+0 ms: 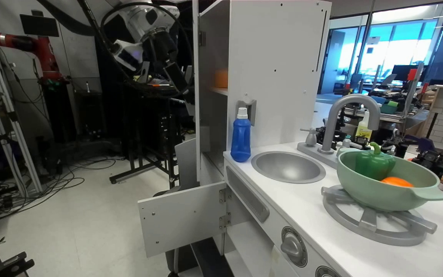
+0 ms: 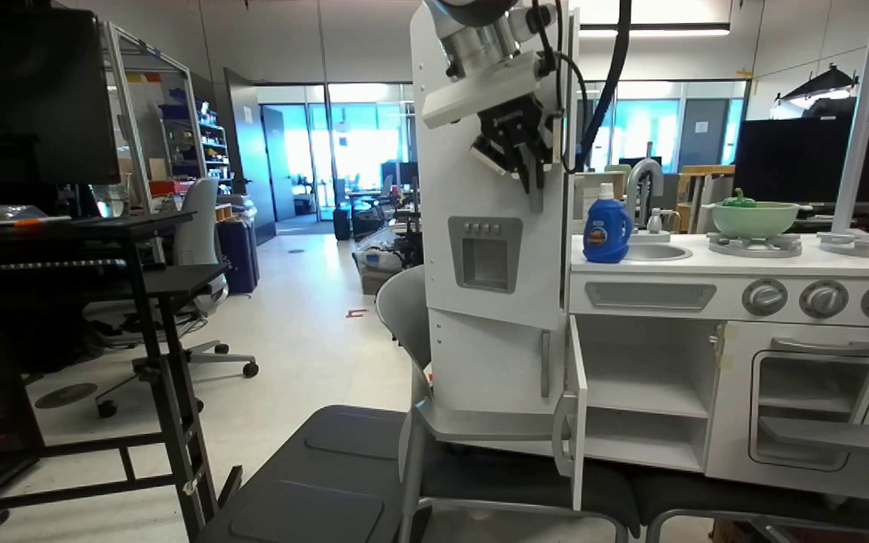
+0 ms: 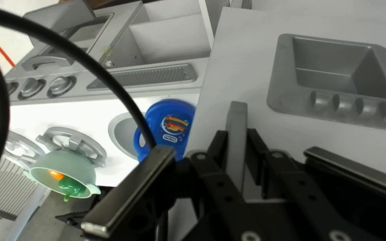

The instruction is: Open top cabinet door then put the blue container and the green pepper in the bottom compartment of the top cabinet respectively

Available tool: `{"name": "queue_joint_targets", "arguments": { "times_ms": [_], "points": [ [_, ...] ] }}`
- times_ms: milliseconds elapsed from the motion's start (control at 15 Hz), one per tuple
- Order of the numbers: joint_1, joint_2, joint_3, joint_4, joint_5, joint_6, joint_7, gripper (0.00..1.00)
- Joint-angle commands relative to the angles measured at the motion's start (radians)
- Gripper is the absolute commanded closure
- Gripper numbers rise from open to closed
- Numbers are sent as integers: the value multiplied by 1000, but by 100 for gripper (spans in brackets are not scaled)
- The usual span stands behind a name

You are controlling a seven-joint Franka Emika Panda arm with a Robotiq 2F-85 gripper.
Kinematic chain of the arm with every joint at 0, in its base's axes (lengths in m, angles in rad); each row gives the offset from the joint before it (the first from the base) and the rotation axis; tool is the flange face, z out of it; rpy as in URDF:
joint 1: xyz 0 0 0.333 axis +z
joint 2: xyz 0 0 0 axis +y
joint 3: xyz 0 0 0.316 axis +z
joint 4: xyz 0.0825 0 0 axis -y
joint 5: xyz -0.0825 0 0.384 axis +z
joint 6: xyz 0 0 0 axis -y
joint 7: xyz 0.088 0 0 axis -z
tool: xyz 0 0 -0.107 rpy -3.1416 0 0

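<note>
The claw (image 3: 237, 134) stands narrow and holds the grey handle (image 3: 237, 115) of the top cabinet door (image 2: 451, 185) between its fingers (image 3: 219, 144), as the wrist view shows. In an exterior view its tips, near the door edge (image 1: 197, 115), are dark against a dark background and hard to make out. The door is ajar. In that view the upper end of the top cabinet (image 1: 279, 46) is cut off, and the bottom compartment (image 1: 217, 127) shows only as a dim strip; the side wall (image 1: 283, 111) covers the rest. On the shelf (image 1: 220, 91) above it there is an orange thing (image 1: 221, 79), partly hidden; I cannot tell what it is. The blue container (image 1: 240, 140) is upright on the counter (image 1: 298, 200), just beside the top cabinet; in the wrist view the claw hides its pale cap (image 1: 242, 112). The green pepper (image 1: 375, 163) is in the pale green bowl (image 1: 383, 196), whose wall covers its lower part and some of the orange toy (image 1: 396, 181).
</note>
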Motion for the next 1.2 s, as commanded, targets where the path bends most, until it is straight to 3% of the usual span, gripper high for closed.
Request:
{"name": "queue_joint_targets", "arguments": {
  "times_ms": [0,133,200,333,733,867,1133],
  "points": [
    [22,28,50,42,20,-86,63,95],
    [34,32,79,56,24,-105,80,95],
    [39,31,94,56,29,-110,84,56],
    [49,35,122,64,38,-119,78,49],
    [80,55,175,64,68,-121,28,5],
    [79,33,196,49,85,-131,-43,0],
    [39,-93,255,-95,132,-102,-253,0]
  ]
}}
